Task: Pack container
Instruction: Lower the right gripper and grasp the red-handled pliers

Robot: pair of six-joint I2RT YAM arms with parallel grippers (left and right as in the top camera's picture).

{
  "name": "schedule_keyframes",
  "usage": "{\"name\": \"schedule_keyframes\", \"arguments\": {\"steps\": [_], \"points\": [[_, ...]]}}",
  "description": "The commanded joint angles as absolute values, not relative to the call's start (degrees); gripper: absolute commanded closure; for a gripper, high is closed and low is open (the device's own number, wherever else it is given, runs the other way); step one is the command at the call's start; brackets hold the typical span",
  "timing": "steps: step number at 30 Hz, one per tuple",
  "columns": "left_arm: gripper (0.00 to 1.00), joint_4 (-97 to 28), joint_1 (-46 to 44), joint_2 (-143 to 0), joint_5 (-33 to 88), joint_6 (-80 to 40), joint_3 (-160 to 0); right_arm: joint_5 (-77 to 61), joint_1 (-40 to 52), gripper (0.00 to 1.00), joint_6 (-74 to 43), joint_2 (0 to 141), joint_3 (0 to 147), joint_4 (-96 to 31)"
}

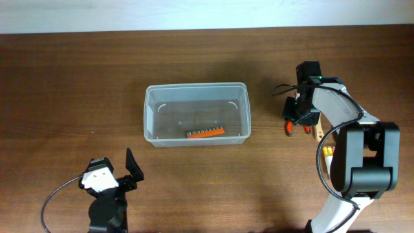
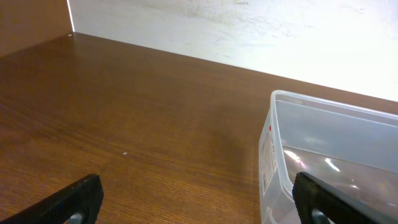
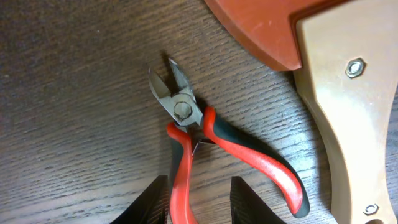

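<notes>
The container [image 1: 196,85], a clear rectangular tub, stands at the table's middle with an orange bit holder [image 1: 206,133] lying inside. Its near corner shows in the left wrist view as the container [image 2: 274,99]. My left gripper [image 1: 124,176] [image 2: 199,202] hovers open in front of the tub's left end, holding nothing. To the right of the tub, my right gripper [image 1: 298,118] [image 3: 200,190] is low over red-and-black cutting pliers [image 3: 186,112] lying flat on the wood. Its fingers straddle the pliers' left handle: the left pad touches it, with a gap at the right pad.
A beige handled tool with hex nuts and a red-brown part [image 3: 336,99] lies right beside the pliers, also seen from above as a beige tool [image 1: 317,133]. A small yellow item [image 1: 328,150] sits by the right arm's base. A white wall borders the table's far edge.
</notes>
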State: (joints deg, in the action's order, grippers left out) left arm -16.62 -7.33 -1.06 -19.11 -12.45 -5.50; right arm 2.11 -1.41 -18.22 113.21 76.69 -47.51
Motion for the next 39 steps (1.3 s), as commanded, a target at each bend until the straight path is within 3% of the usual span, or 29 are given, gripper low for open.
{"name": "schedule_keyframes", "arguments": {"steps": [1, 34, 39], "points": [[0.01, -16.71, -7.51, -0.69, -19.31, -11.94, -5.32, 1.96, -1.48, 0.68, -18.96, 113.95, 76.09, -47.09], [0.01, -16.71, -7.51, -0.69, -19.31, -11.94, -5.32, -1.48, -1.48, 0.70, -19.62, 114.83, 72.25, -44.01], [0.01, -16.71, -7.51, -0.69, -19.31, -11.94, -5.32, -1.48, -1.48, 0.87, -19.59, 114.83, 72.20, -44.05]]}}
